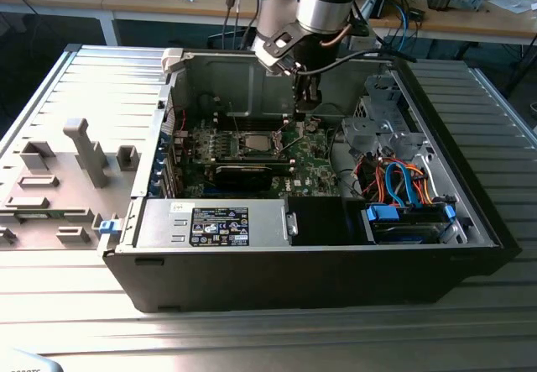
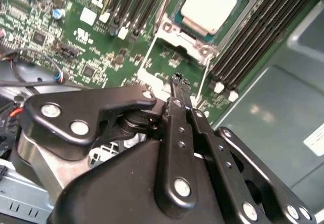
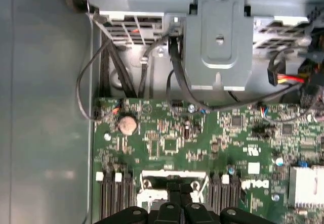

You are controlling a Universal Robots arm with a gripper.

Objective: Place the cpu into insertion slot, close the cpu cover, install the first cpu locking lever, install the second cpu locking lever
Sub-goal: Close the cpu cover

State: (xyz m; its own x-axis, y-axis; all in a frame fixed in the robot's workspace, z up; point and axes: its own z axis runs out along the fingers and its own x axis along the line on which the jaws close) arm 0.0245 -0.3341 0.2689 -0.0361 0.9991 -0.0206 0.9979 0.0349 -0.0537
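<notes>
Black gripper fingers are pressed together, the tip low over the green board; nothing is pinched between them. Just beyond the tip, the silver cover stands open beside the cpu, which sits flat in the slot. In the exterior view the arm reaches down into the open case, its tip near the cpu, toward the exterior view's right.

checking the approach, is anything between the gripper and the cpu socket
Yes, the raised cpu cover. In the second wrist view the gripper has its tips over bare board just beside the cover, and the cpu is already seated in the socket.
</notes>
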